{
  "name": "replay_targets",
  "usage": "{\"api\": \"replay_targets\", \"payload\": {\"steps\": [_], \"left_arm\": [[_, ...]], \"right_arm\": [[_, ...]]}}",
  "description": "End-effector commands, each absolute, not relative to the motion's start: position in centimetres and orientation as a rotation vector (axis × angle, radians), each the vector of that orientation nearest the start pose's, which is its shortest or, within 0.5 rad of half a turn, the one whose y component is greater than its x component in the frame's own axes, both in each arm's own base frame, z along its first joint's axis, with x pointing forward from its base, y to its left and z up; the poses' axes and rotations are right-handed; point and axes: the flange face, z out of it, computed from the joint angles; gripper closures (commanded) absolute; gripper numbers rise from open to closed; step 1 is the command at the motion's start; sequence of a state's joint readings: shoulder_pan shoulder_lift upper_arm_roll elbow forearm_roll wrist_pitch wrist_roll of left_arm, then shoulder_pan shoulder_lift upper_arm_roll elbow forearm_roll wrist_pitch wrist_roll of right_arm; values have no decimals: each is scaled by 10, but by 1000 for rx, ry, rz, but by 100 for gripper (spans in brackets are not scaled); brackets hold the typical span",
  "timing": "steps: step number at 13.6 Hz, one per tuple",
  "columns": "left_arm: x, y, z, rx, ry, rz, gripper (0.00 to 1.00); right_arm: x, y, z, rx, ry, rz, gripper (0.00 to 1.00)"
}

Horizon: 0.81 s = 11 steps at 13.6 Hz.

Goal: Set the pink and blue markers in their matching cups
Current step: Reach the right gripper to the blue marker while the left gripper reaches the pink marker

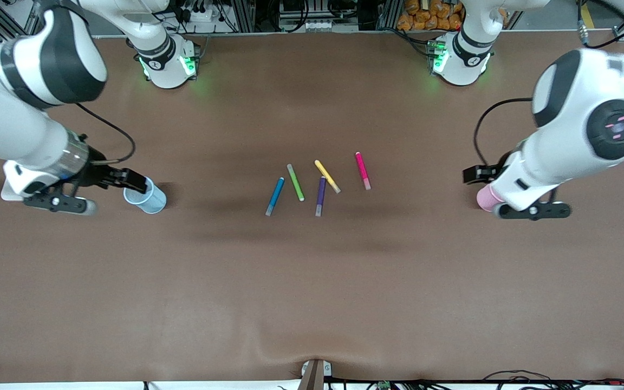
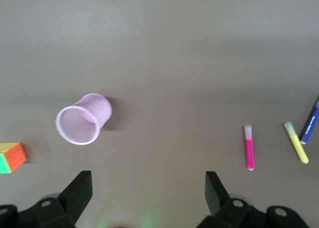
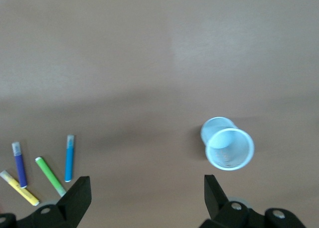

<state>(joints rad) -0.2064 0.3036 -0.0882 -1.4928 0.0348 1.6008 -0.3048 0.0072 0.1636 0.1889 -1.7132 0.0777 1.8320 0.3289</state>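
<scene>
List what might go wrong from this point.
The blue marker lies close beside the green marker, so a grab could nudge or take the wrong one. The pink cup and blue cup look light; either open tool, left tool or right tool, could tip one.

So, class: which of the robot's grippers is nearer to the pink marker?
Left. The left gripper hangs open above the pink cup, nearest the pink marker; the right gripper, also open, hangs by the blue cup, past the other markers.
</scene>
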Motion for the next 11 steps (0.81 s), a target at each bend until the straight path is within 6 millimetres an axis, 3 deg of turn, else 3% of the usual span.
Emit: {"api": "replay_targets", "payload": {"steps": [1,4,8,11], "left_arm": [[606,-200,463,-3063,-59,270,0],[609,-218,427,-3075,-75,289,0],[589,-262,377,-3109,-133,212,0],[585,-278,341,-3109,-158,229,0]], "right_arm": [[595,143,457,-2992,244,105,0],[581,188,420,-2977,287,90,0],[572,245,380,-2956,327,100,0],[567,277,343,-2950,344,122,0]]}}
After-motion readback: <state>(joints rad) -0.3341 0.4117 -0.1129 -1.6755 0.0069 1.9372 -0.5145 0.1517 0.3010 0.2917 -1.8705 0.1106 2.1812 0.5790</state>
